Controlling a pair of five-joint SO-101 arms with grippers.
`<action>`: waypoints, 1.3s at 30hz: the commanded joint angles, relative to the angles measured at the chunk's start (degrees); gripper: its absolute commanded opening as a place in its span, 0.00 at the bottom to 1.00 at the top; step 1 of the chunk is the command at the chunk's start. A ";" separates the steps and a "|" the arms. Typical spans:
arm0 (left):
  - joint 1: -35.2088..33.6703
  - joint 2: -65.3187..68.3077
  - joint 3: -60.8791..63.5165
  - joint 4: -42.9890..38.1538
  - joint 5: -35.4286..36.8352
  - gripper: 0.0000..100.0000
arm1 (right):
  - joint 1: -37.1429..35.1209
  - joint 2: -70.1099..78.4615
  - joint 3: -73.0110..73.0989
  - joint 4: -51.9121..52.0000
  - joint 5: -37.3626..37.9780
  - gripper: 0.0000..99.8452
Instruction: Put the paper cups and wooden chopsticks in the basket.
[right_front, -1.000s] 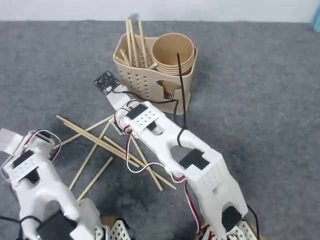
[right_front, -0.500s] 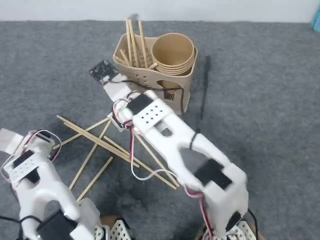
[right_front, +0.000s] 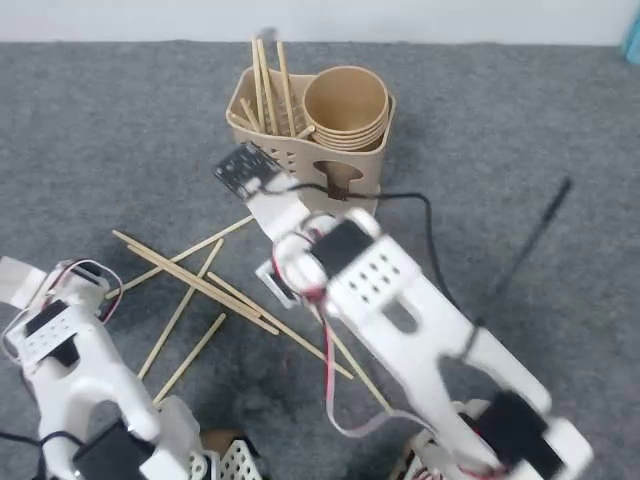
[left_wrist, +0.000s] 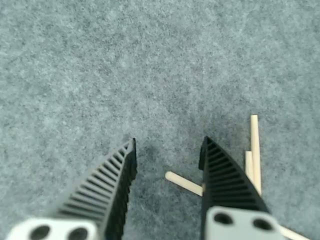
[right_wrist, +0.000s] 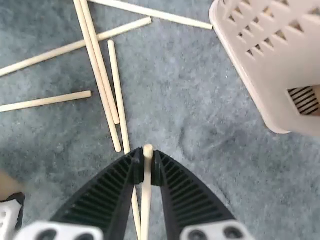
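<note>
Paper cups nested in basket; chopsticks scattered nearby.

Spread tool near loose chopsticks

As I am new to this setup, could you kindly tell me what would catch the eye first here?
The beige basket at the far side of the grey mat stands out, holding stacked paper cups and several upright chopsticks. In front of it, loose chopsticks lie crisscrossed, and the right pincer is shut on one chopstick.

Grey carpet w/ white strip (far edge)
</note>
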 joint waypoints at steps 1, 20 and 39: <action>-0.26 0.00 -1.98 -1.23 0.44 0.20 | 0.13 -13.05 6.68 -8.66 0.88 0.01; -0.35 0.00 -1.98 -1.14 0.44 0.20 | 6.64 -33.36 6.42 -67.30 0.97 0.01; -0.18 0.00 -1.98 -1.41 0.44 0.20 | 17.54 -4.00 -10.81 -71.52 1.58 0.01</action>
